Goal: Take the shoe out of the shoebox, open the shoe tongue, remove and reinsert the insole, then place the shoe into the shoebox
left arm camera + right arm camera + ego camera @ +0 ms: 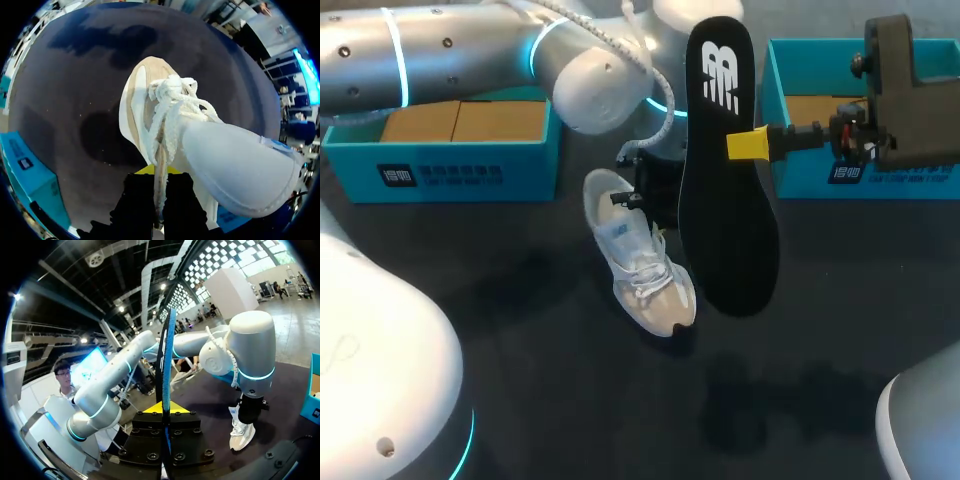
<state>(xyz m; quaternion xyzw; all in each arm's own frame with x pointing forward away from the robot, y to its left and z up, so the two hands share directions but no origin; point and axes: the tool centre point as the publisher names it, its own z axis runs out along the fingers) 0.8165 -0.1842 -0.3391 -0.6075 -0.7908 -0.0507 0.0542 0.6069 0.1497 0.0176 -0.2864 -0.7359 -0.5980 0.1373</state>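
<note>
Two arms in play. Left jaws pinch the heel collar of the white-and-beige mesh sneaker (645, 270), which stands on the dark worktop (520, 340) near centre, toe toward 5 o'clock. Right jaws are clamped on the edge of the black foam insole (725, 230), held upright in the air just at the sneaker's 3 o'clock. Looks like reinsertion: hold the collar firm, tip the insole toe-first into the opening, slide toward 5 o'clock, seat the heel last, mind the tongue and laces.
</note>
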